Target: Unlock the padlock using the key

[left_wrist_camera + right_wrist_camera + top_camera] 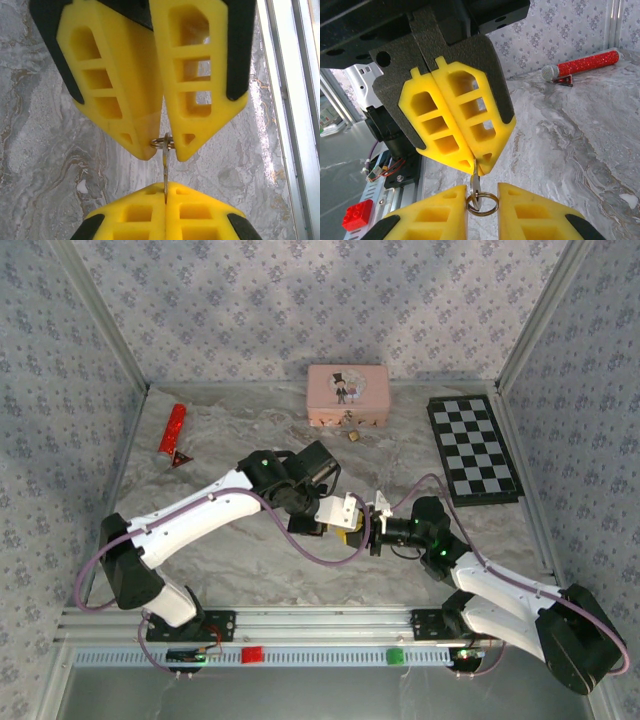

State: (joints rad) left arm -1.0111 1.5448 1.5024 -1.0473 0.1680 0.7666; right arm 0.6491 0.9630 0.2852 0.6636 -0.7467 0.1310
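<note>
Left gripper (166,186): jaws fully closed, tips pressed together on the blade of the key (476,185). The key stands out past the tips toward the other arm.

Right gripper (482,189): jaws narrow, a small gap between the tips. Key ring (162,143) sits in that gap. In the left wrist view both yellow tips appear to touch it, and in the right wrist view the ring spans the gap from one finger to the other. How firm the pinch is, cannot tell.

The two grippers meet tip to tip above the middle of the marbled table (400,455), toward the near side. The left arm reaches in from the left and the right arm from the right. Key and ring are held clear of the surface between them.

Padlock (353,437): small, brass-coloured, lying on the table just in front of the pink box (347,395), well apart from both grippers and farther back. Whether the shackle is open or closed is too small to tell.

Pink box stands at the far edge, centre. Checkerboard (472,450) lies flat at far right. Red stick (172,428), glittery with a grey end, lies at far left near the wall. A red block (251,654) and a green block (395,654) sit on the front rail.
</note>
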